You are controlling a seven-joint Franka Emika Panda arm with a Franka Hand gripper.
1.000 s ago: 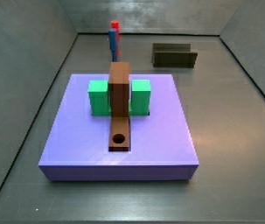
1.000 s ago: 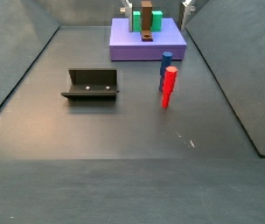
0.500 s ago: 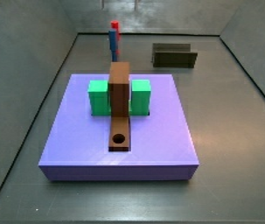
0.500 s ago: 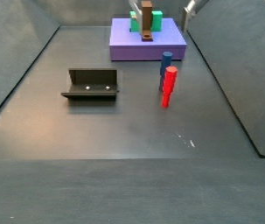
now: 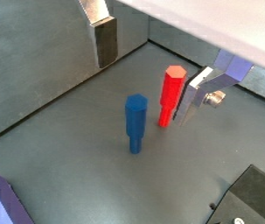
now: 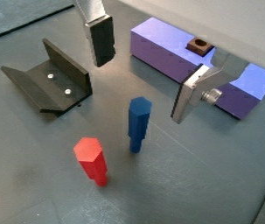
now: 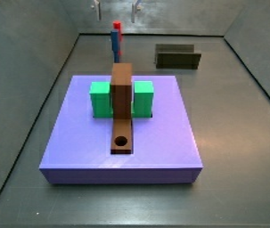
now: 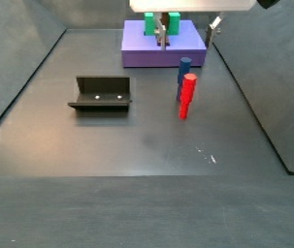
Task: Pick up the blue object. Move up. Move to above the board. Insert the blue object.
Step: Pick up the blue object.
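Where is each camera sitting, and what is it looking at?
Wrist view: on the arm, looking down at the blue object between open gripper fingers.
Wrist view: same spot, also catching the fixture.
Side view: beyond the board, facing the pegs.
Side view: opposite end; gripper at top edge.
All share the blue object.

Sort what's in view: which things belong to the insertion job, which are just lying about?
Job: blue object, standing on the floor; board with its hole; gripper, open above the blue object.
Lying about: red stick, fixture, purple slab, green block.

red stick [image 8: 185,95] upright, fixture [image 8: 103,94], green block [image 7: 102,99] on purple slab [image 7: 161,142]
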